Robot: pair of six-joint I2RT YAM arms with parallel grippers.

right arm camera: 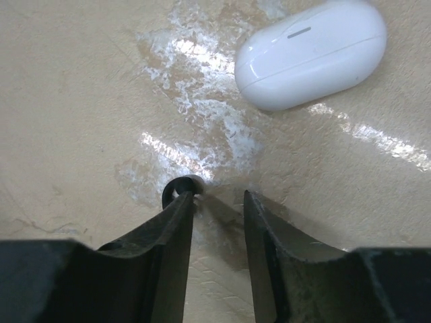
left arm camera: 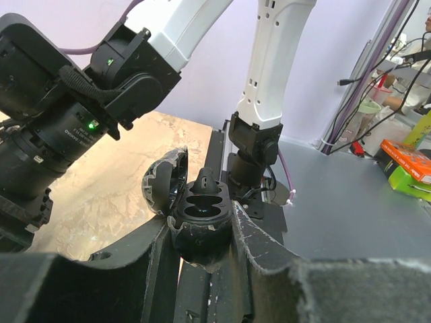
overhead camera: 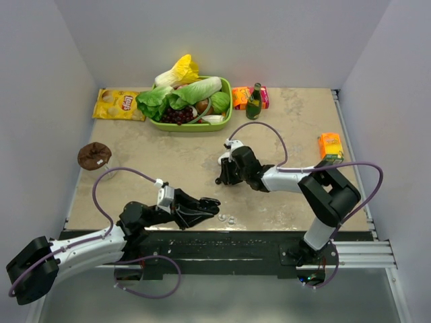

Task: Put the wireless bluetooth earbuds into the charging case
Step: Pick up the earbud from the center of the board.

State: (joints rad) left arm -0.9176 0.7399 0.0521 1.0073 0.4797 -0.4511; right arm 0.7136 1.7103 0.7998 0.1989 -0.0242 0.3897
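Note:
My left gripper (left arm camera: 202, 221) is shut on an open black charging case (left arm camera: 201, 232) and holds it off the table, its lid (left arm camera: 163, 185) swung to the left. One black earbud (left arm camera: 204, 182) sits upright at the far end of the case; the two hollows before it look empty. In the top view this gripper (overhead camera: 204, 204) is near the front edge, with two whitish earbuds (overhead camera: 227, 219) on the table just right of it. My right gripper (right arm camera: 219, 198) is open, low over the table, with a black earbud (right arm camera: 179, 189) touching its left fingertip. A closed white case (right arm camera: 310, 54) lies beyond.
A green basket (overhead camera: 227, 116) of lettuce and grapes stands at the back, with a yellow chips bag (overhead camera: 120, 104) to its left and a green bottle (overhead camera: 254, 101) and a snack box (overhead camera: 241, 98) to its right. An orange carton (overhead camera: 330, 145) stands at the right edge, a brown object (overhead camera: 94, 155) at the left.

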